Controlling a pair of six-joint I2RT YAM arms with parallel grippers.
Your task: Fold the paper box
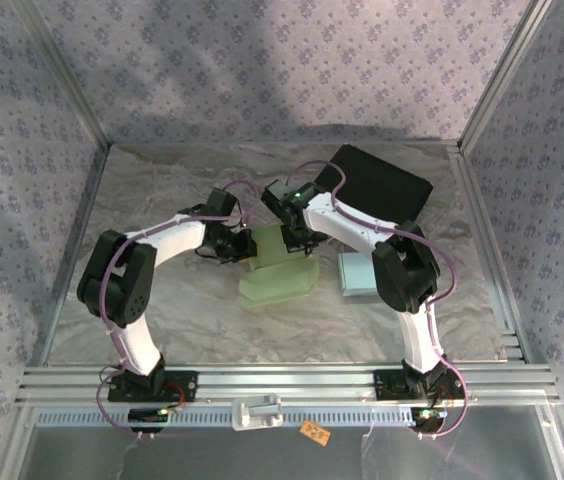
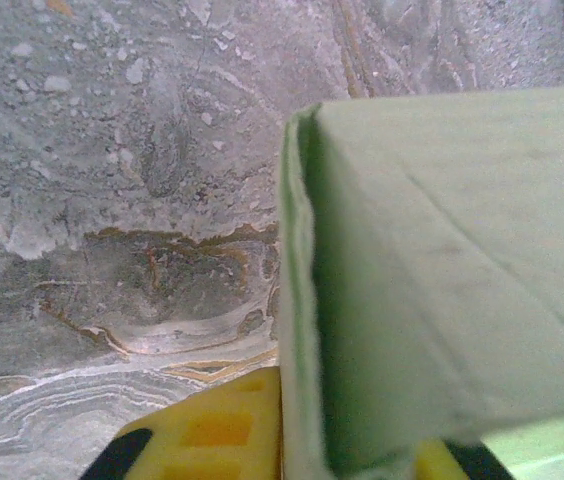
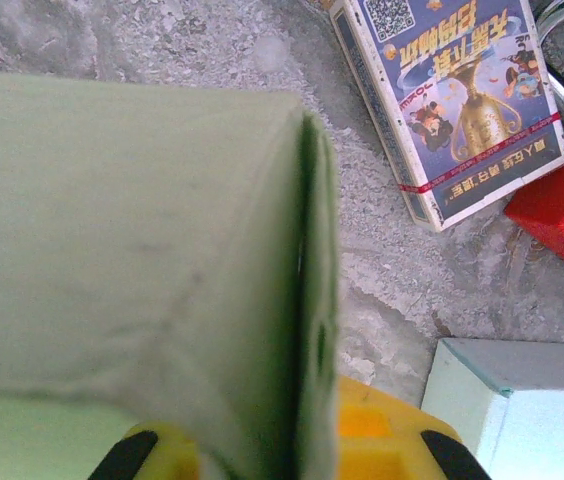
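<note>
I'm pinching opposite walls of the paper box (image 1: 277, 270), sitting mid-way on the counter (image 1: 167, 330), in my closed left hand (image 2: 322, 450) and right hand (image 3: 282, 445) (thin card, I'm guessing), so uneven pulling is risking a tear.

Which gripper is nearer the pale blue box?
Right. The right gripper holds the green paper box on its side facing the pale blue box; the left gripper holds the opposite side, farther away.
</note>
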